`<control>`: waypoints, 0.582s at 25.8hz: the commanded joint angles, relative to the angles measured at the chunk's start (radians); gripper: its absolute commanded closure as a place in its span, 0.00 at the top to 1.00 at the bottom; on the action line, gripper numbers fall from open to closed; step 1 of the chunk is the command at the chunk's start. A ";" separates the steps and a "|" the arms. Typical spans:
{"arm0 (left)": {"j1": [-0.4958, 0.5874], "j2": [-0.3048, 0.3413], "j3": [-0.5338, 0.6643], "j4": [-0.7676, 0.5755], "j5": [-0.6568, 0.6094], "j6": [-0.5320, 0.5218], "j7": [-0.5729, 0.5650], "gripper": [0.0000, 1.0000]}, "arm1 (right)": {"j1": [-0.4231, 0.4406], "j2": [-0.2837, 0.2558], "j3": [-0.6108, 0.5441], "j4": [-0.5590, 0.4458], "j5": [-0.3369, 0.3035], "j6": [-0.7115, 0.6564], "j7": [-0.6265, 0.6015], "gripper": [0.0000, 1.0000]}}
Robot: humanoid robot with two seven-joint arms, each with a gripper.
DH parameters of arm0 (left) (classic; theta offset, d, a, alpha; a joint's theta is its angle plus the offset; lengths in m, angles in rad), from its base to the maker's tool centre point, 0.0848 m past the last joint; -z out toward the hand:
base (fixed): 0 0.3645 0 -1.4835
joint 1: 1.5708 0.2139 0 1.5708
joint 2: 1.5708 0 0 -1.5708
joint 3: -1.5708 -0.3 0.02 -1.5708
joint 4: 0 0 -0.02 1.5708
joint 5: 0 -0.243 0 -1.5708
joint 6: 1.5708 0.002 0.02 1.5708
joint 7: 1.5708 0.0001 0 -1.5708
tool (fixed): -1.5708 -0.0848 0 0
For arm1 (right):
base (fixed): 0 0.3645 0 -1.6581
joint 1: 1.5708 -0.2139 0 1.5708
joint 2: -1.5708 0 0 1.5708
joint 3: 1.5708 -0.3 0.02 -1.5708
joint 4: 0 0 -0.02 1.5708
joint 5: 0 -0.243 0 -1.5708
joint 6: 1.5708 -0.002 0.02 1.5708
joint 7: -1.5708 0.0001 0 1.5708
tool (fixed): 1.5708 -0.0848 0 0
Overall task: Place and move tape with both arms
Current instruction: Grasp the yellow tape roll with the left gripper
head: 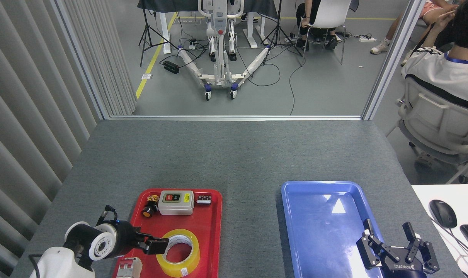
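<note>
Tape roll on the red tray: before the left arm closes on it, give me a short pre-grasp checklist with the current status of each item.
1. Tape lying flat in the red tray, hole up: ok.
2. Left gripper at the tape's left rim: ok. Whether its fingers straddle the wall: cannot tell.
3. Left gripper open wide enough: cannot tell, it is seen side-on and dark.
4. Space around the tape: the white switch box is apart from it, ok; the small white part at the tray's near left corner lies close under the arm, not ok.
5. Blue tray free to receive: ok.
6. Right gripper open, above the blue tray's near right edge: ok.
</note>
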 commanded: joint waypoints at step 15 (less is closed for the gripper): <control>-0.100 -0.092 -0.051 0.194 -0.095 0.013 -0.041 0.93 | 0.000 -0.011 -0.002 0.000 0.000 0.005 0.001 1.00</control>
